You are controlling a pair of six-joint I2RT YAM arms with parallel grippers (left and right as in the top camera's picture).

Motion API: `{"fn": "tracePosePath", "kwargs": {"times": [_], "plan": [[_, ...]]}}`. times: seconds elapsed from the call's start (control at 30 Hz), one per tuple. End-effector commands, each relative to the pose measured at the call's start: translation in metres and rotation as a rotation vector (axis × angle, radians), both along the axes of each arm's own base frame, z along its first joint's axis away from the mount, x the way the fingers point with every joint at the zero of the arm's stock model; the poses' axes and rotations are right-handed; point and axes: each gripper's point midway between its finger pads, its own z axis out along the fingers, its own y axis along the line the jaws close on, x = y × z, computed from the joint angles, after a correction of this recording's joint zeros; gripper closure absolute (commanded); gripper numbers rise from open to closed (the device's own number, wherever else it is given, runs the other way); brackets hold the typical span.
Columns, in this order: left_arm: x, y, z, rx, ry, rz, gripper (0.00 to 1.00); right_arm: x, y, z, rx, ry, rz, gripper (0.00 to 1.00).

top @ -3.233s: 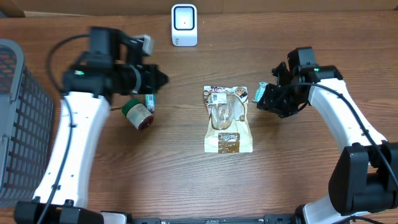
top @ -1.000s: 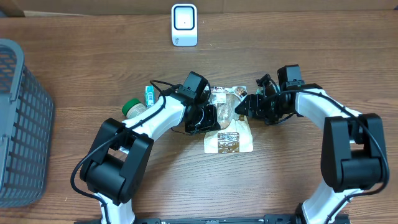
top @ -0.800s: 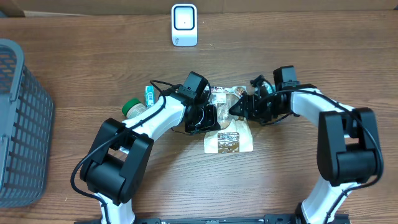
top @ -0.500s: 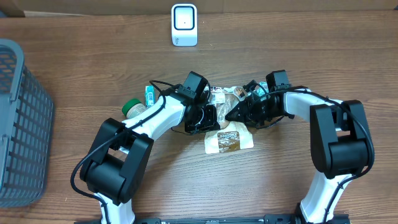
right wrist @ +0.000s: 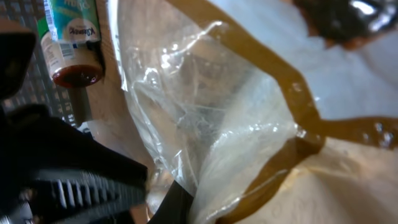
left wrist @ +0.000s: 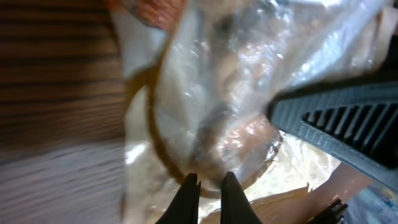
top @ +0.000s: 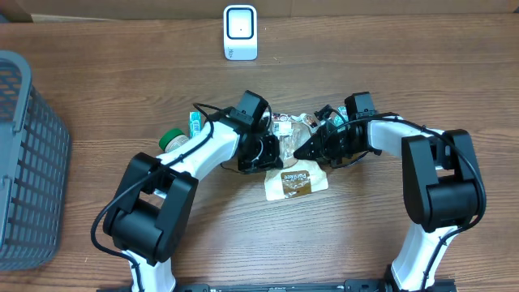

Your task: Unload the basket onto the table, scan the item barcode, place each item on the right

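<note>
A grey mesh basket [top: 24,162] fills the left edge of the wooden desk [top: 405,73]. Right of it a green-capped bottle [top: 173,139] lies on its side, and a white barcode scanner [top: 241,32] stands at top centre. Mid-frame, the left hand [top: 274,152] is shut against the clear film of the snack pouch [top: 298,177], which sits crumpled between both arms. The right hand [top: 303,150] is pressed together on the pouch's right side.

Grey mesh basket [top: 32,178] stands at far left edge of wood-grain counter [top: 365,235]. Green-capped bottle [top: 172,139] lies mid-counter, partly hidden; teal packet [top: 195,124], possibly a tube, just beside it.
</note>
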Motion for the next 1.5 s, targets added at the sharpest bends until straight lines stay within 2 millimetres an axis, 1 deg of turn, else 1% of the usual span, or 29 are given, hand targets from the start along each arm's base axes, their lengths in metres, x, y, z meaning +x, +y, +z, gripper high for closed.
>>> {"fn": "tracePosePath", "kwargs": {"times": [0.0, 0.03, 0.1, 0.2, 0.3, 0.43, 0.5, 0.53, 0.57, 0.63, 0.67, 0.7, 0.77, 0.83, 0.9, 0.93, 0.97, 1.07, 1.17, 1.33, 1.47], "plan": [[0.021, 0.038, -0.006, 0.128, -0.045, 0.013, 0.96, 0.001, -0.003, 0.007, -0.040, -0.042, -0.001, 0.96], [0.030, 0.049, 0.010, 0.157, -0.074, 0.013, 0.96, 0.004, -0.003, 0.023, -0.034, -0.079, -0.005, 0.96], [0.040, 0.060, 0.034, 0.189, -0.125, 0.004, 0.96, 0.004, -0.003, 0.043, -0.020, -0.103, -0.004, 0.96], [0.055, 0.076, 0.077, 0.238, -0.222, 0.000, 0.96, 0.003, 0.001, 0.078, 0.019, -0.139, 0.002, 0.96], [0.064, 0.091, 0.128, 0.283, -0.336, -0.005, 0.96, -0.002, 0.004, 0.107, 0.061, -0.174, 0.011, 0.96], [0.063, 0.109, 0.188, 0.312, -0.459, 0.007, 0.96, -0.011, 0.005, 0.134, 0.084, -0.224, 0.023, 0.96], [0.061, 0.118, 0.212, 0.306, -0.508, 0.015, 0.96, -0.018, 0.009, 0.150, 0.143, -0.266, 0.063, 0.96], [0.060, 0.125, 0.225, 0.306, -0.529, 0.033, 0.95, -0.024, 0.013, 0.163, 0.202, -0.300, 0.099, 0.96], [0.059, 0.131, 0.233, 0.305, -0.544, 0.051, 0.93, -0.031, 0.018, 0.178, 0.275, -0.347, 0.142, 0.96], [0.056, 0.150, 0.254, 0.304, -0.580, 0.109, 0.87, -0.042, 0.022, 0.203, 0.377, -0.417, 0.195, 0.96], [0.056, 0.161, 0.262, 0.304, -0.596, 0.139, 0.80, -0.046, 0.023, 0.213, 0.406, -0.441, 0.206, 0.96], [0.055, 0.170, 0.268, 0.305, -0.606, 0.168, 0.71, -0.048, 0.023, 0.220, 0.421, -0.458, 0.212, 0.96], [0.052, 0.196, 0.278, 0.318, -0.615, 0.247, 0.57, -0.054, 0.022, 0.232, 0.425, -0.499, 0.221, 0.96], [0.050, 0.219, 0.282, 0.336, -0.611, 0.308, 0.45, -0.059, 0.022, 0.243, 0.427, -0.536, 0.228, 0.96], [0.048, 0.240, 0.283, 0.355, -0.596, 0.363, 0.24, -0.065, 0.021, 0.255, 0.429, -0.579, 0.236, 0.96], [0.047, 0.249, 0.282, 0.363, -0.586, 0.385, 0.05, -0.068, 0.020, 0.261, 0.429, -0.601, 0.240, 0.96], [0.046, 0.256, 0.281, 0.370, -0.576, 0.403, 0.00, -0.071, 0.020, 0.266, 0.430, -0.621, 0.243, 0.96], [0.042, 0.271, 0.278, 0.386, -0.550, 0.443, 0.00, -0.081, 0.018, 0.282, 0.429, -0.680, 0.253, 0.96], [0.042, 0.280, 0.278, 0.393, -0.545, 0.467, 0.00, -0.088, 0.016, 0.291, 0.411, -0.712, 0.248, 0.96], [0.039, 0.293, 0.277, 0.416, -0.534, 0.496, 0.00, -0.091, 0.011, 0.287, 0.327, -0.701, 0.208, 0.96], [0.038, 0.303, 0.276, 0.462, -0.531, 0.516, 0.00, -0.093, 0.011, 0.287, 0.318, -0.693, 0.203, 0.96]]}}
